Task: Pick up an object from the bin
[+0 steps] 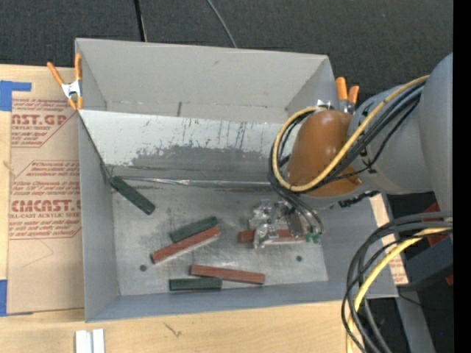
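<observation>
My gripper (280, 226) is low over the bin floor, right of the middle, under the orange dome of the wrist. A short red-brown block end (245, 236) pokes out from its left side, touching or just under it; more of the block shows to the right of the fingers. To the left lie a dark green bar (193, 229) and a red-brown bar (185, 245) side by side, both slanted. A second red-brown bar (227, 274) lies below the gripper, toward the front wall.
Another dark green bar (195, 284) rests along the front wall, and one more (132, 195) leans in the far left corner. The arm and its cables fill the bin's right side.
</observation>
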Motion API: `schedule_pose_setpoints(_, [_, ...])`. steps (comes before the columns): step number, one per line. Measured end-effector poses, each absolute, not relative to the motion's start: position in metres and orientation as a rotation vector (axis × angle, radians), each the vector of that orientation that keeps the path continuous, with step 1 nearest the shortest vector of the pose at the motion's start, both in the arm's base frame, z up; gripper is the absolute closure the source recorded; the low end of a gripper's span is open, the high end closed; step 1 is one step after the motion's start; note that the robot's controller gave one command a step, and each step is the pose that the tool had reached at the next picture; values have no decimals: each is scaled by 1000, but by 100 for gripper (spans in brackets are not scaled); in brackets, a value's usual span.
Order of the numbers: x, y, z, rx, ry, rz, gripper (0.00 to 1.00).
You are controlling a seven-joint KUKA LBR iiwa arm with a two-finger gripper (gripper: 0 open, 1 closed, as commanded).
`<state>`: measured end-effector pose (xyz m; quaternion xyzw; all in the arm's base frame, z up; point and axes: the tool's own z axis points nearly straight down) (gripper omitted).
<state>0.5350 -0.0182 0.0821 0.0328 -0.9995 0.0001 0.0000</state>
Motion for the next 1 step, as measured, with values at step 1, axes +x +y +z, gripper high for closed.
schedule_pose_setpoints(1, [543, -17, 244, -6, -3153, -1, 100])
